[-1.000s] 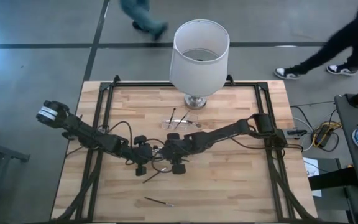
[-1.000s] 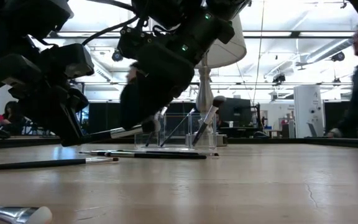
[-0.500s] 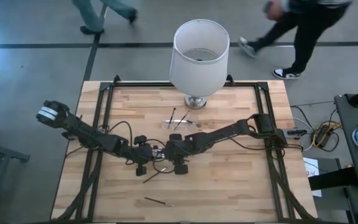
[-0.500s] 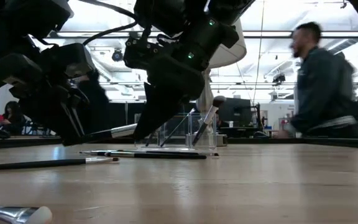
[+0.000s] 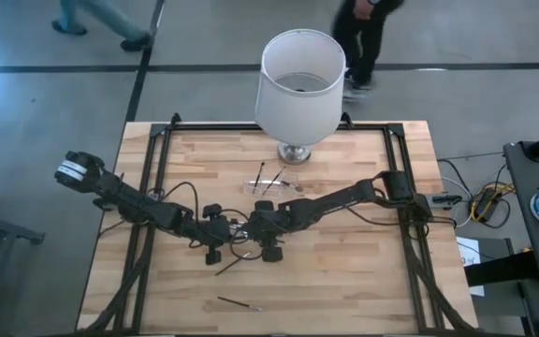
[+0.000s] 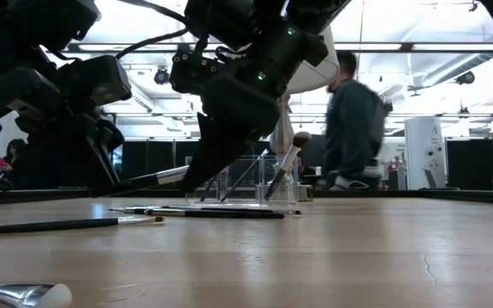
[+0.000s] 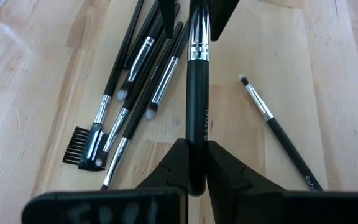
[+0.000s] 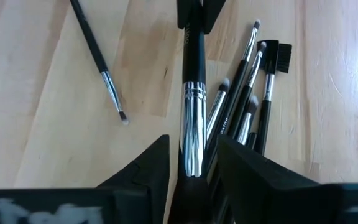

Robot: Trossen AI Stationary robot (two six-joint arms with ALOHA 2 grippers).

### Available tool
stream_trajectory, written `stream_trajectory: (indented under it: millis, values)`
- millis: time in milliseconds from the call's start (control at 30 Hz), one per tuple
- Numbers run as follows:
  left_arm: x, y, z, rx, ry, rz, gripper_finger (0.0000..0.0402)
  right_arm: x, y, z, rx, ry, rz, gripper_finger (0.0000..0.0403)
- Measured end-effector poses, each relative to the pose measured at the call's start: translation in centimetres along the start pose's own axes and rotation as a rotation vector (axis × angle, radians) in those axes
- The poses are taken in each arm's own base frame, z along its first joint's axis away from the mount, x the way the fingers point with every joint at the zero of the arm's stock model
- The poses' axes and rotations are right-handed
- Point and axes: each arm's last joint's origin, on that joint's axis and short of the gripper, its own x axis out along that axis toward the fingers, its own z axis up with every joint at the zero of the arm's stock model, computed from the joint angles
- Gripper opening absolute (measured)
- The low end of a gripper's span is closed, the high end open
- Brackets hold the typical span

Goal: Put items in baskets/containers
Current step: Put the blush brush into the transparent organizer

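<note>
A black brush [image 7: 197, 106] with a silver ferrule [image 8: 192, 124] hangs nearly level above the table's middle, between my two grippers. My left gripper [image 7: 195, 163] is shut on its handle end. My right gripper [image 8: 193, 155] is partly open round its ferrule end. Several more thin brushes [image 7: 132, 102] lie in a loose pile on the wood under it, and one lies apart [image 7: 271, 121]. The clear holder [image 6: 248, 184] stands on the table near the lamp, with three brushes [image 6: 279, 175] leaning in it. My left gripper pinches the handle's free end [image 7: 197, 149] between its two fingers, which lie along the brush and slant down from the table's left. The brush is clear of the table. My right gripper comes slanting down from the table's right, fingers along the brush. The ferrule [image 8: 192, 155] runs between the fingers [image 8: 157, 163] with a gap at each tip. The head end reaches far back, where the gripper hides it.
A white lampshade on a metal base [image 5: 299, 80] stands at the far edge behind the holder. One brush [image 5: 240, 303] lies near the front edge and a pale-ended one [image 6: 20, 295] close to the low camera. A person [image 6: 353, 120] walks beyond the table.
In the low view my right gripper has come a little farther over the brush's pale end and covers more of it. The brush and my left gripper have stayed where they were.
</note>
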Motion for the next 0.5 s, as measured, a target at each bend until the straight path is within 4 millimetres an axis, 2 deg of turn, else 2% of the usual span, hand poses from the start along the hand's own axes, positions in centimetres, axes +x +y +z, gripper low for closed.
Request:
stream_trajectory:
  millis: [300, 500]
  values:
    - [0.0, 0.0, -0.03, 0.0, 0.001, 0.0, 0.0026, -0.17, -0.12, 0.05, 0.043, 0.0, 0.008, 0.0109]
    - [0.01, 0.02, -0.03, 0.004, 0.0, 0.003, 0.0029, -0.29, -0.19, 0.15, 0.057, 0.007, 0.008, 0.0065]
